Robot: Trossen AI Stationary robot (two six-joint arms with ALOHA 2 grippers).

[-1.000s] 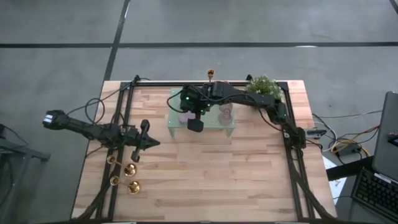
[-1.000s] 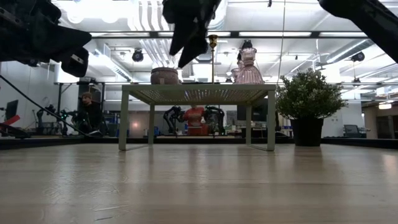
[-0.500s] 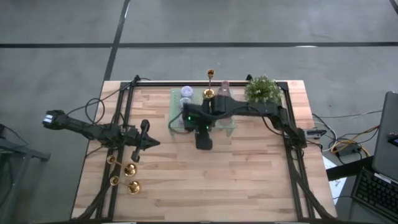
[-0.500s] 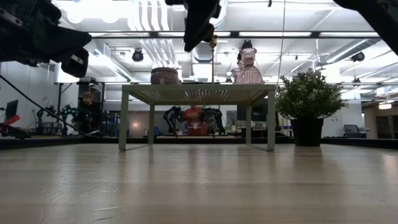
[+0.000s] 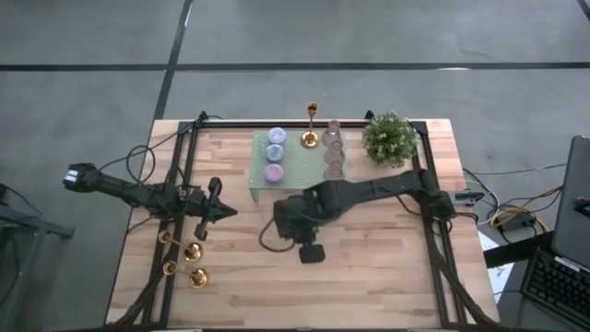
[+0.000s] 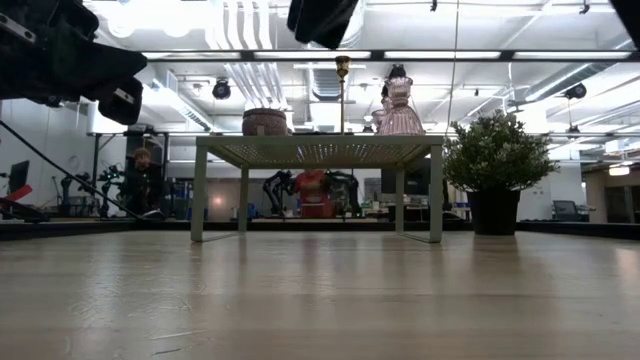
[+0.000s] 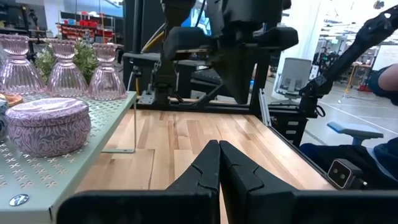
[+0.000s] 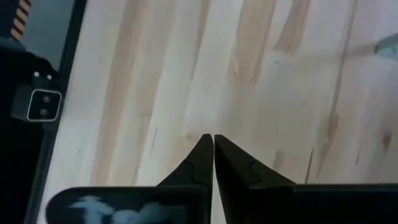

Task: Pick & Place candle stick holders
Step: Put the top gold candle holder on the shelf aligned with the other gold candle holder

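Observation:
One gold candle stick holder (image 5: 311, 138) stands upright by its round base on the pale green stand (image 5: 297, 166) at the table's far side; its cup also shows in the low view (image 6: 342, 66). Two more gold holders (image 5: 184, 258) sit on the wood by the left rail, near my left gripper (image 5: 230, 212), which is shut (image 7: 219, 144) and points level toward the right. My right gripper (image 5: 312, 249) hangs over bare wood in front of the stand, pointing steeply down, with its fingers shut on nothing (image 8: 212, 138).
On the stand are also three squat candles (image 5: 275, 153) and a row of pink glass holders (image 5: 333, 152). A potted plant (image 5: 387, 138) stands at the far right. Black rails (image 5: 175, 184) run along both table sides. Bare wood (image 5: 369, 267) lies at the near middle and right.
My right gripper has swung from above the stand toward the table's near edge, sinking slightly and rolling a little, and its fingers have shut with nothing between them. The gold holder on the stand has stayed upright where it was.

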